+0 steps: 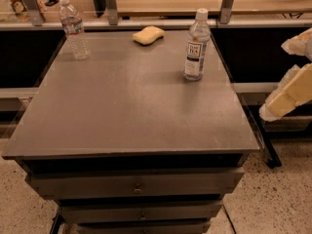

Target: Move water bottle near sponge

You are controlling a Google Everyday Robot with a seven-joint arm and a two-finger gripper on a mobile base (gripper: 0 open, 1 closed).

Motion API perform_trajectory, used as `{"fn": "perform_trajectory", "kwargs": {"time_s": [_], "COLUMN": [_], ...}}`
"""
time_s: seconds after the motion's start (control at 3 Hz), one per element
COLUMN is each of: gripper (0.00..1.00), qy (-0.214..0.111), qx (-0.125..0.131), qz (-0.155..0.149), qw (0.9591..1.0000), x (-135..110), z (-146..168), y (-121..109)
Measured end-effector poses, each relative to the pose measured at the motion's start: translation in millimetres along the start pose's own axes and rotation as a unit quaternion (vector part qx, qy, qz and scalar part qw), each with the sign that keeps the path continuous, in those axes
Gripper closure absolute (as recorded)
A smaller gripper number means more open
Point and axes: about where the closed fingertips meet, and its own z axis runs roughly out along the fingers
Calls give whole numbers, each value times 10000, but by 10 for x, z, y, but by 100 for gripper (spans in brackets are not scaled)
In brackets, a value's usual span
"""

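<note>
Grey tabletop (126, 111) carries three items along its far edge. The water bottle (74, 29) stands upright at the far-left corner, well apart from the sponge (148, 34), which lies flat near the far middle. A taller tea bottle (196, 45) stands right of the sponge. The gripper (278, 79) hangs beyond the table's right side, padded fingers spread, holding nothing. Judgement: the reach has not begun, and the approach likely needs to pass clear of the tea bottle.
</note>
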Motion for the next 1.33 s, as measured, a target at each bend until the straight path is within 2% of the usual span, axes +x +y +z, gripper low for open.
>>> {"fn": "perform_trajectory", "kwargs": {"time_s": [0.33,0.67,1.0,1.33], "gripper": [0,0,0,0], "qy": [-991,-1720,-1843,-1843], "qx": [57,232,336,336], "qz": [821,1263,1279,1278], "qw": [9917,9767,9739,9739], "x": [-154,-466,-536,-536], "z": [-60,-145,-181,-181], "y": [-10,19,-23,-23]}}
